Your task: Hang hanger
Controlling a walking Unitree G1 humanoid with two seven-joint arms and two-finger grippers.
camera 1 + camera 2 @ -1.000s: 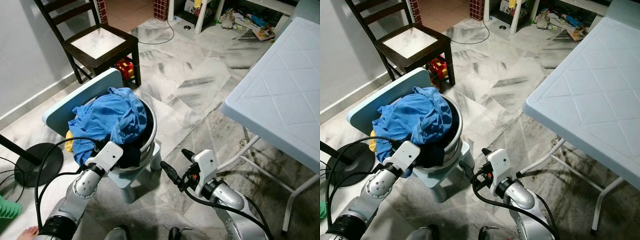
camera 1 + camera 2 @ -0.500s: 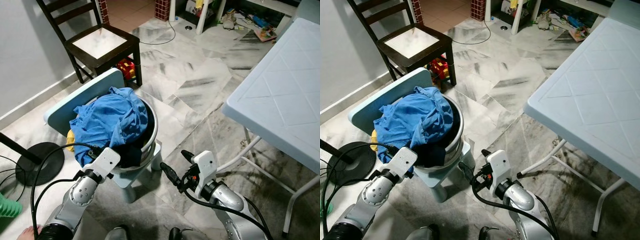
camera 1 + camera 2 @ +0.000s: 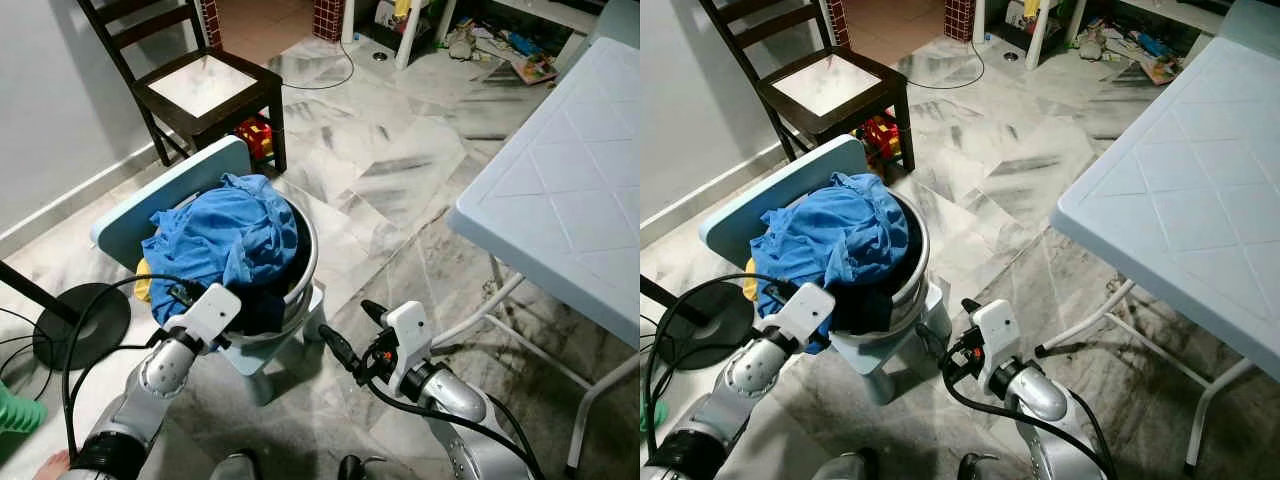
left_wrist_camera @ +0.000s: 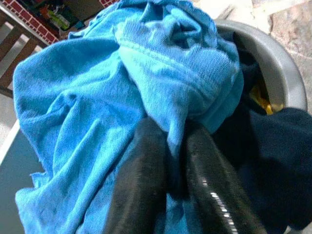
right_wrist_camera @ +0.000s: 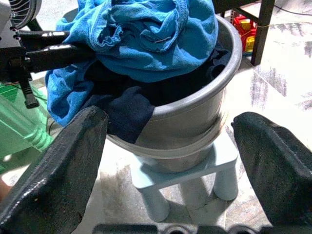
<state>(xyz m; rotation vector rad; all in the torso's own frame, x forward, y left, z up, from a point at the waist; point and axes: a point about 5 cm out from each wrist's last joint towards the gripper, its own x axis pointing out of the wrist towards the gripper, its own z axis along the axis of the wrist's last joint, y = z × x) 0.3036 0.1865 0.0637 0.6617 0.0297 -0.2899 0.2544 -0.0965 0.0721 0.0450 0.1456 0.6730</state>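
Marble floor lay under the stool-mounted basin, where my left gripper had its fingers pinched on the blue cloth, my right gripper spread wide just beside.

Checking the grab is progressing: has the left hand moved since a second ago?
Yes. The left hand dipped, then came back up against the basin, pinching the blue cloth.
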